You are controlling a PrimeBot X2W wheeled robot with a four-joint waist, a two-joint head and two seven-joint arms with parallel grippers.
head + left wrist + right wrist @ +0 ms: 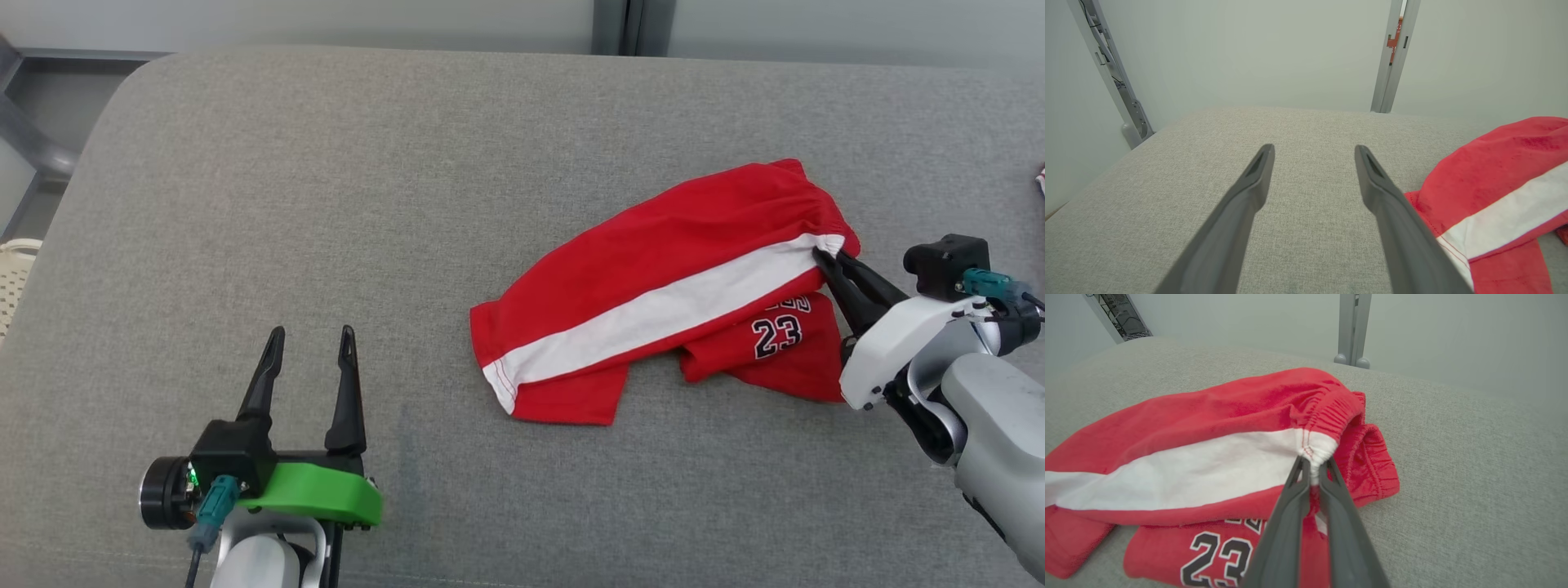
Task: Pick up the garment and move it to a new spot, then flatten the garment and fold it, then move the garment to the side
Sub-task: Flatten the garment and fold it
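Observation:
The garment is a pair of red shorts with a white side stripe and the number 23, lying crumpled right of centre on the grey cushion. My right gripper is shut on the white part of the elastic waistband at the garment's right end; in the right wrist view the right gripper pinches that waistband of the shorts between its two fingers. My left gripper stands open at the lower left, well clear of the cloth. In the left wrist view the left gripper has nothing between its fingers, with a leg of the garment beside its right finger.
A grey wall and metal posts stand behind the cushion's far edge. The cushion's rounded left corner drops off toward a pale basket. A small red and white scrap shows at the right edge.

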